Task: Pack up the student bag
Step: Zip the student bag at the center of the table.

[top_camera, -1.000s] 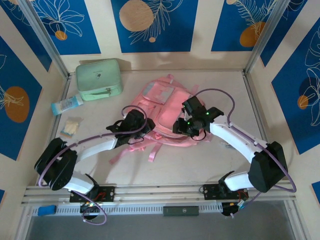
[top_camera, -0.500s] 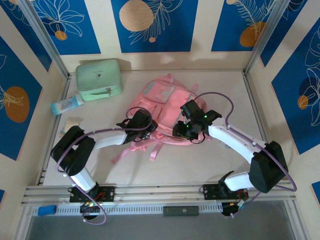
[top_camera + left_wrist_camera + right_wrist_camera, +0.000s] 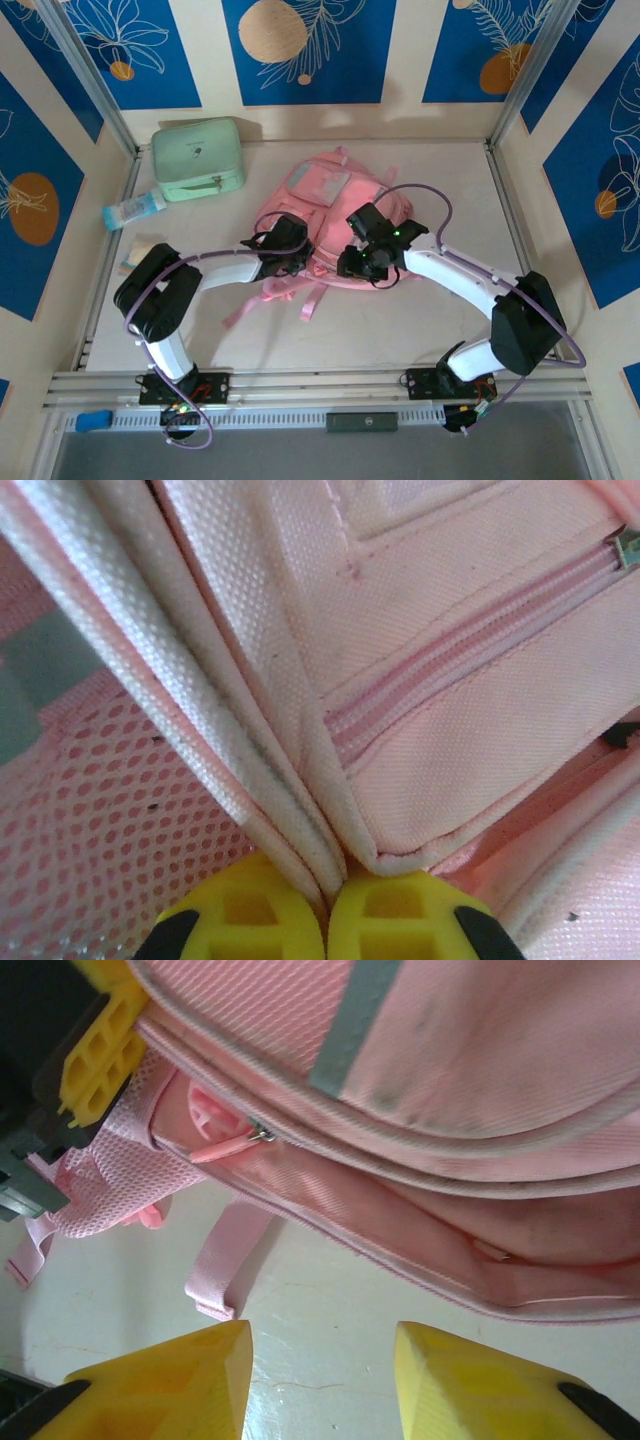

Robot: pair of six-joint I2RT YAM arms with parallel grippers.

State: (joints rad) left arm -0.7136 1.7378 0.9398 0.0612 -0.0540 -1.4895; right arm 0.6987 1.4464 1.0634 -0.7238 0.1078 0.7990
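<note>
Left wrist view: the bag's seam is now pinched

The student bag (image 3: 325,215) lies in the middle of the table (image 3: 430,330), nearer to its far edge. A second ago the jaws of your left gripper (image 3: 325,912) stood apart. Now its yellow fingers are closed on a folded seam of the pink fabric. The right gripper (image 3: 320,1365) has come closer to the bag's near edge, jaws apart and empty, with the zip pull (image 3: 228,1146) just ahead. I judge the bag is now anchored for unzipping.
</note>
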